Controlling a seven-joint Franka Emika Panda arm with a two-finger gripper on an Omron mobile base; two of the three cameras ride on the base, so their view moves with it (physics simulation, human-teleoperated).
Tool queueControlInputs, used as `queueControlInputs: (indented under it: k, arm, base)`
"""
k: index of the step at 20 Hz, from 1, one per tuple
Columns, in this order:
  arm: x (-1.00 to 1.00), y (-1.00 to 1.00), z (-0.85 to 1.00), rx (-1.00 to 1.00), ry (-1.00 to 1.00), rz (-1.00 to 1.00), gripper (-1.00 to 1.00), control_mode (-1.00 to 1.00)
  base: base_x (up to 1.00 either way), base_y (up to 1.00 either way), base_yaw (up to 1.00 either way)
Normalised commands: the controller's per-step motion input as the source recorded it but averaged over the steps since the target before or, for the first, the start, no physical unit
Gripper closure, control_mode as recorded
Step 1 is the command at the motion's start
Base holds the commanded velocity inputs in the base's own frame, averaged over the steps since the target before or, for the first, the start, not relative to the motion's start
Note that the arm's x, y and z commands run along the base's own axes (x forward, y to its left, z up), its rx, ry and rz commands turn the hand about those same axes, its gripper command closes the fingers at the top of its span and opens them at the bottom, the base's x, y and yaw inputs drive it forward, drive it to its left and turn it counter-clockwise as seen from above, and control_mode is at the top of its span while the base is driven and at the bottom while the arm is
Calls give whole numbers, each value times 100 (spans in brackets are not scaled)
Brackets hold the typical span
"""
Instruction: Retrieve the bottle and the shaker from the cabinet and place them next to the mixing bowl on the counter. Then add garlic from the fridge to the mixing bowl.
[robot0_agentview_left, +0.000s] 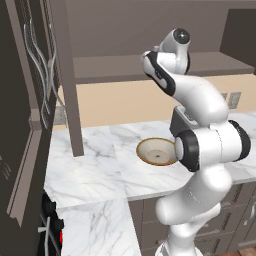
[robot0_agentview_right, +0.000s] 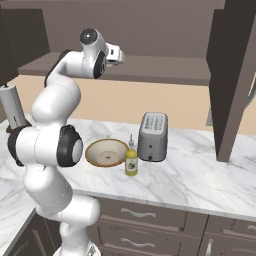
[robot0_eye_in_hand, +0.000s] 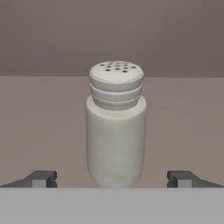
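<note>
Shaker, small pale grey cylinder with perforated cap (robot0_eye_in_hand: 116, 127), stands upright dead ahead, centred between wide-open gripper (robot0_eye_in_hand: 112, 178) fingertips; nothing held.

Shaker (robot0_eye_in_hand: 116, 127) upright on cabinet shelf (robot0_eye_in_hand: 43, 131) — bottle (robot0_agentview_right: 131, 161) between mixing bowl (robot0_agentview_right: 106, 152) and toaster (robot0_agentview_right: 152, 136)

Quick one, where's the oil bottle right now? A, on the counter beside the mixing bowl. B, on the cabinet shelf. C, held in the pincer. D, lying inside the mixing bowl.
A: in the right base view the bottle stands upright on the counter, just right of the mixing bowl and in front of the toaster.
</note>
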Motion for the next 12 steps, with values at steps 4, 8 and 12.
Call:
queueControlInputs:
  k: [4, 8, 12]
  arm:
    - [28, 0, 0, 0, 0, 0, -100, -100]
    - [24, 0, 0, 0, 0, 0, -100, -100]
    - [16, 0, 0, 0, 0, 0, -100, -100]
  base:
    - [0, 0, 0]
    - [0, 0, 0]
    - [0, 0, 0]
